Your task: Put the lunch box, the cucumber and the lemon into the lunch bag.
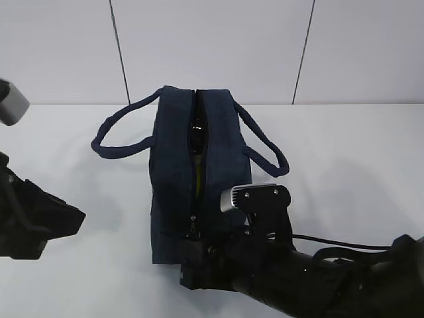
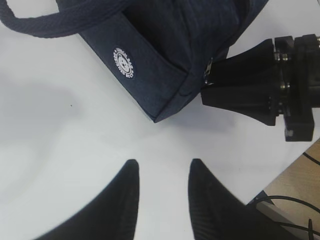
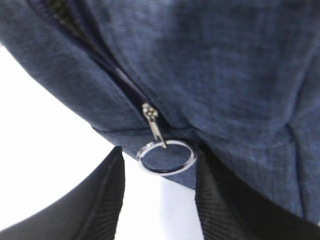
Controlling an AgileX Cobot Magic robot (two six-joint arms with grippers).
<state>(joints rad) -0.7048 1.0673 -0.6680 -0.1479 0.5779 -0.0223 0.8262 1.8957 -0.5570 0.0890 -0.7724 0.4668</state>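
Observation:
The navy lunch bag (image 1: 175,152) stands mid-table, its top zipper open along its length. A sliver of yellow, the lemon (image 1: 197,173), shows in the gap. The lunch box and the cucumber are hidden. At the bag's near end my right gripper (image 3: 160,152) is open, one finger on each side of the metal ring pull (image 3: 166,157), which hangs free against the bag (image 3: 225,75). My left gripper (image 2: 164,162) is open over bare table, off the bag's (image 2: 150,55) near left corner, holding nothing.
The bag's two loop handles (image 1: 116,136) (image 1: 268,149) lie out to the left and right. A black cable (image 1: 338,242) runs behind the right arm. The table edge (image 2: 280,172) lies at the lower right of the left wrist view. A wall stands behind.

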